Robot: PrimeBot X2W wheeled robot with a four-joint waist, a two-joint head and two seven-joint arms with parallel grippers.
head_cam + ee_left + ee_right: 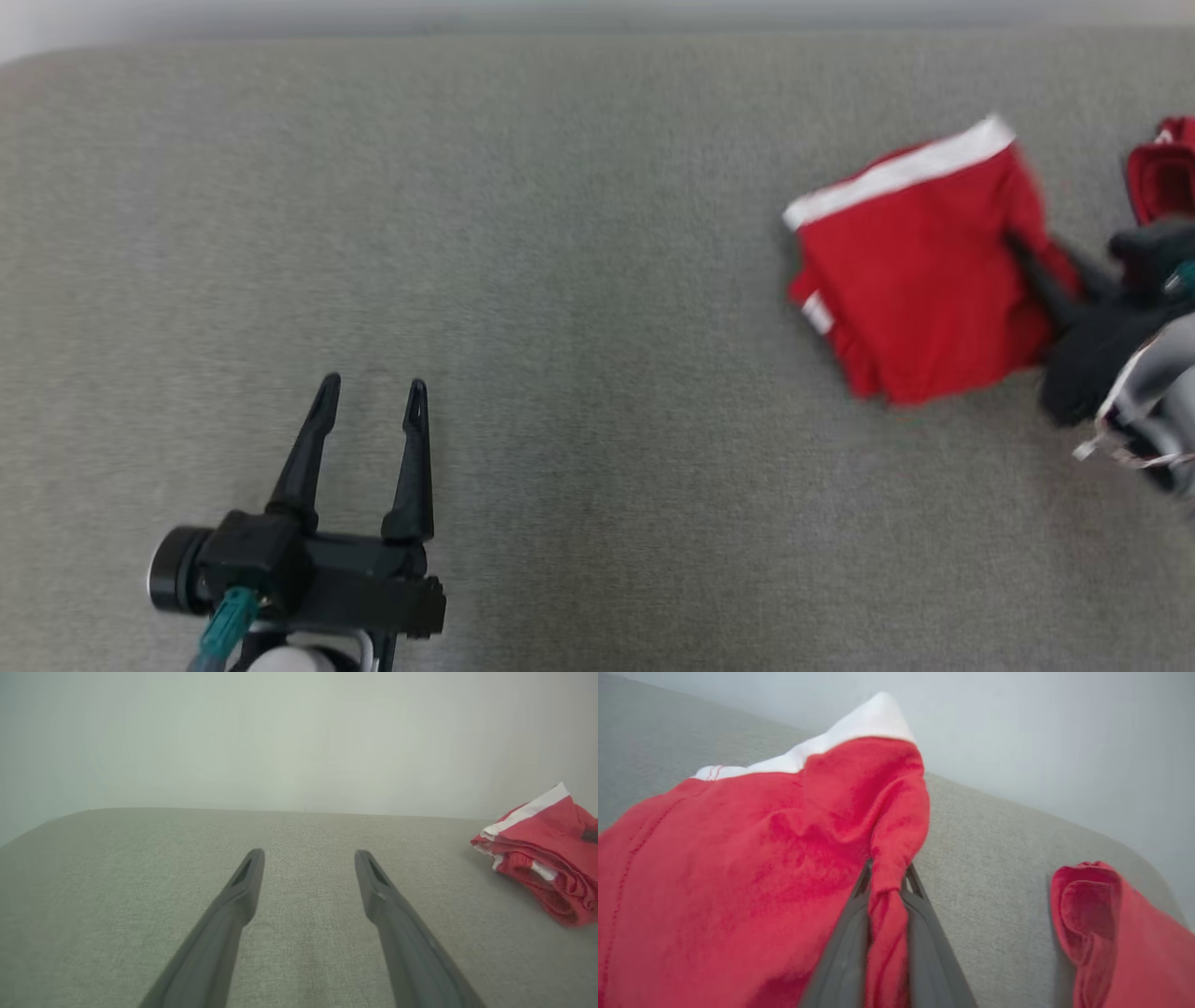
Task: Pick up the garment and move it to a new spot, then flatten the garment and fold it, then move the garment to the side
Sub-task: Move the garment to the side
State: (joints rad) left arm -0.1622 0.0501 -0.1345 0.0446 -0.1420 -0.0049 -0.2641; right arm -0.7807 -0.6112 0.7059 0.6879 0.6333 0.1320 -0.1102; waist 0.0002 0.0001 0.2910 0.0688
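- Folded red garment (920, 280), white-banded, lies on the grey padded surface (560, 280) — far right.
- Right gripper (888, 877) pinches a fold of its edge.
- Left gripper (372, 387) spread wide, well apart.

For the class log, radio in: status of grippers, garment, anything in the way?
Left gripper open, idle. Right gripper shut on folded red garment. Second red cloth lies close by.

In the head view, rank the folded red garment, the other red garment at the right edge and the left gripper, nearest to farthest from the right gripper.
1. The folded red garment: pinched in the right gripper.
2. The other red garment: just beyond, at the right edge.
3. The left gripper: far off, lower left.
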